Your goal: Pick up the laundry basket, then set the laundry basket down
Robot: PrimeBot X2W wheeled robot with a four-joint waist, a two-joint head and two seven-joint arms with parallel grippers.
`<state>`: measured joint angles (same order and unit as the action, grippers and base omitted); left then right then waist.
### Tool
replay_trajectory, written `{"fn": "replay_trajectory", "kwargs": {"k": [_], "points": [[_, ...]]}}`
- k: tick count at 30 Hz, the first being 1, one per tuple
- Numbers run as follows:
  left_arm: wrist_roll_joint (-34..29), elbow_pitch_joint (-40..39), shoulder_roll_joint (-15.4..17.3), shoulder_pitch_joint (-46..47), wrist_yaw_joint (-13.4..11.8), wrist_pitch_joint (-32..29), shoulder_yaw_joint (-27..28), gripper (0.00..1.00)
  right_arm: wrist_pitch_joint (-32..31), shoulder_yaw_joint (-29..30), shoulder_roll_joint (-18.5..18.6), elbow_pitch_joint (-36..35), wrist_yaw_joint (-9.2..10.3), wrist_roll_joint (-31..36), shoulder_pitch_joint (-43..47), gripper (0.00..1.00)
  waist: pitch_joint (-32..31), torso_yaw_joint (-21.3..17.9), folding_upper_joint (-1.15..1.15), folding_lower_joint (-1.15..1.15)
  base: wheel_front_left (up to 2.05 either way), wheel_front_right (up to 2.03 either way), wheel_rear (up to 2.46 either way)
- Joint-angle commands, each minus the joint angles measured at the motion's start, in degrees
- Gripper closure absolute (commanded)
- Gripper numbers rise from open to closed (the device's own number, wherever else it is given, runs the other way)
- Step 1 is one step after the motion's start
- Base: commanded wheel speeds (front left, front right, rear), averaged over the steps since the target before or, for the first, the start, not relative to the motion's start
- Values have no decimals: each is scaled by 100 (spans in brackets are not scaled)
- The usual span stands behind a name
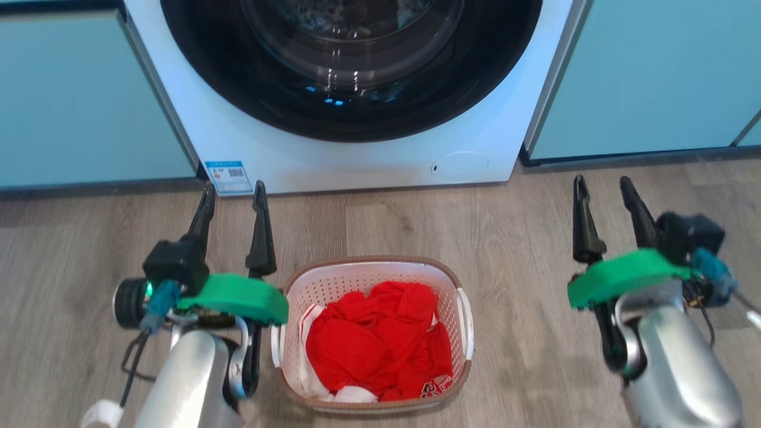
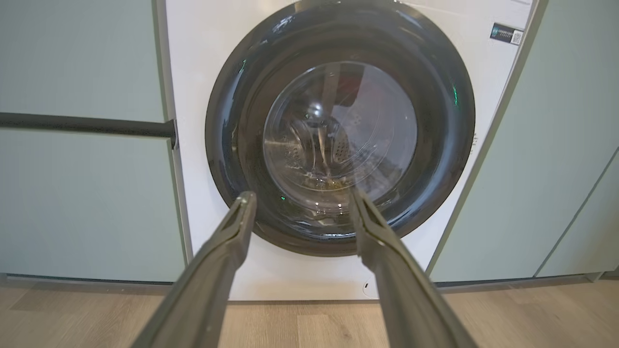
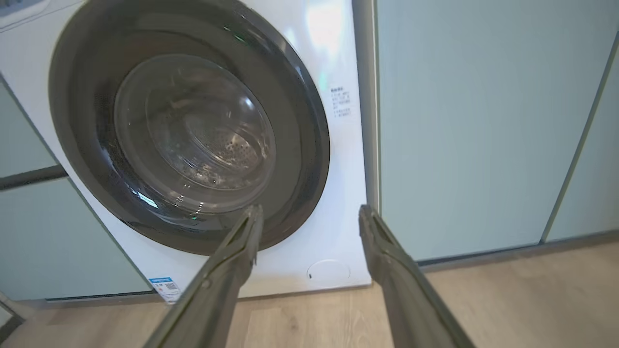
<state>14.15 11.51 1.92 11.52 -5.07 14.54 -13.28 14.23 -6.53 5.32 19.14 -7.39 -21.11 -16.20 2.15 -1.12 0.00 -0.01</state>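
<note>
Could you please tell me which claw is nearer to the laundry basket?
Left. The left claw is close beside the left side of the laundry basket; the right claw is well off to its right, with floor between.

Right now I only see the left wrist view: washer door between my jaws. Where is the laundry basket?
Observer: On the floor before the washer. The laundry basket sits between both arms, closer to the left gripper.
Operator: Empty?
Observer: No, red clothing lies in it.
Operator: Right arm?
Observer: The right gripper hovers off the basket's right side, jaws open, holding nothing.
</note>
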Motion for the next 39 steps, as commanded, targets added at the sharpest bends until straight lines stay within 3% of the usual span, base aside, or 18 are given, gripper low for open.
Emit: {"fn": "replay_trajectory", "kwargs": {"k": [1,4,8,13,21,39], "points": [[16,-244,96,45,-11,46,211,0,76,-64,-97,-439,-10,258,1,0,-55,-24,0,1,0,0,0],[-53,-320,96,-156,-29,46,167,0,76,-20,-183,-966,-10,668,482,0,-84,-23,0,1,0,0,0],[120,-309,96,-428,13,46,54,0,76,-2,-227,-1138,-10,905,929,0,-110,-11,0,1,0,0,0],[7,-77,96,-580,137,46,-132,0,76,249,-241,-1245,-10,791,1191,0,-127,46,0,1,0,0,0],[-139,151,96,-573,334,46,-230,0,76,227,-243,-1237,-10,715,1253,0,-150,69,0,1,0,0,0],[-124,-60,96,-590,304,46,-191,0,76,88,-244,-1150,-10,728,1223,0,-201,135,0,1,0,0,0]]}}
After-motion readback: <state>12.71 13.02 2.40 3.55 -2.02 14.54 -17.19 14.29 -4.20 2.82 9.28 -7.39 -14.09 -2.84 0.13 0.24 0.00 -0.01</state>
